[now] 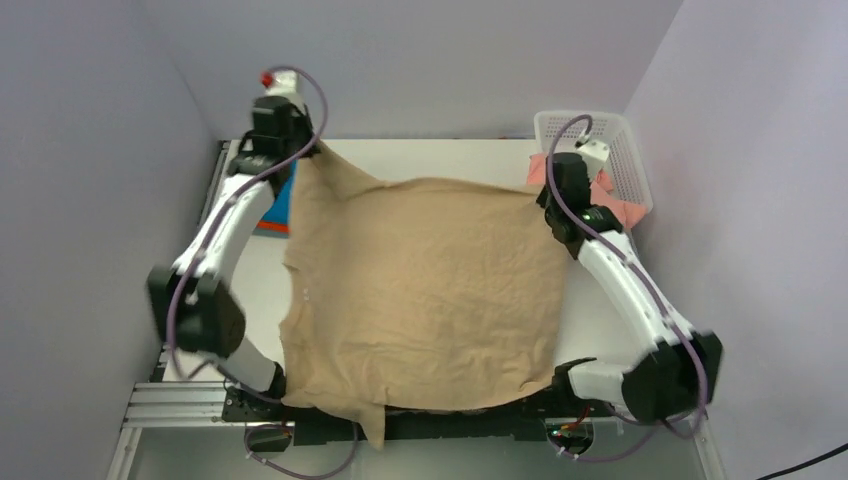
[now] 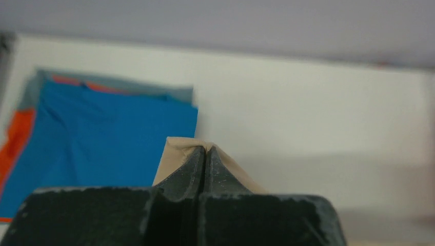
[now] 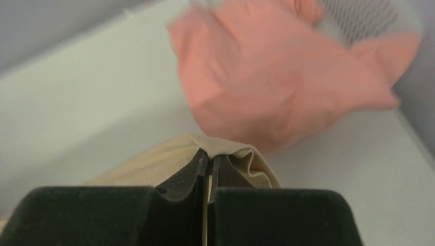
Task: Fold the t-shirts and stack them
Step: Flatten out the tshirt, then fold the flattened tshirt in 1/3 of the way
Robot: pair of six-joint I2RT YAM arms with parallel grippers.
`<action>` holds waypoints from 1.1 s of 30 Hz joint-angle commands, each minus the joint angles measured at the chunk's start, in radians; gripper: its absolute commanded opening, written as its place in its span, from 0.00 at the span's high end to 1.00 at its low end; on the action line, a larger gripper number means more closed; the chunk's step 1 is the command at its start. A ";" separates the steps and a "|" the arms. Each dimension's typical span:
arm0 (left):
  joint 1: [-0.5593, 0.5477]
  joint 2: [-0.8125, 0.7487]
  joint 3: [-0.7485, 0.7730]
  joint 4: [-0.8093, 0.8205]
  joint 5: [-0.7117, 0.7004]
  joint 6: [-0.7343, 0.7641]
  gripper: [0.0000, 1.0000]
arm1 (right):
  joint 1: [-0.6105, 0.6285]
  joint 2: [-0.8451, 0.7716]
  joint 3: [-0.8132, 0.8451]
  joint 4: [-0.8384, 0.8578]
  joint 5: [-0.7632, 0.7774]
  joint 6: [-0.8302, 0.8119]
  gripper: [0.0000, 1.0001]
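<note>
Reading from the left, we logged a folded stack at the far-left side of the table (image 1: 440, 155). The blue t-shirt (image 2: 102, 133) lay on top, with edges of the orange t-shirt (image 2: 18, 138) and the grey t-shirt (image 2: 118, 84) showing beneath it. Near the stack, the left gripper (image 2: 205, 151) had its jaws pressed fully together on one far corner of the tan t-shirt (image 1: 430, 290), a fold of cloth pinched between the tips.

The tan t-shirt was spread across the middle of the table, its near hem spilling over the front edge between the arm bases. We judged that the two-corner hold kept the far edge taut so the cloth would lie flat for folding.

At the other far corner, the right gripper (image 3: 209, 159) was likewise clamped on a bunched tan edge, with only a hairline gap between its tips. Beyond it, the salmon-pink t-shirt (image 3: 277, 82) sat crumpled against the white lattice basket (image 1: 625, 140). We could not tell whether any of it lay inside. We judged the tan shirt spread but not yet folded.
</note>
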 commanded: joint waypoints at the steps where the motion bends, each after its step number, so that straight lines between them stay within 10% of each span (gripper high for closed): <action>1: 0.011 0.313 0.039 -0.021 0.047 0.007 1.00 | -0.201 0.165 -0.160 0.304 -0.335 0.020 1.00; 16: 0.013 0.664 0.270 -0.089 0.146 -0.036 1.00 | -0.251 0.577 -0.007 0.315 -0.458 -0.057 1.00; 33: -0.040 0.249 -0.083 -0.195 0.035 -0.219 1.00 | -0.252 0.355 -0.045 0.121 -0.418 -0.132 1.00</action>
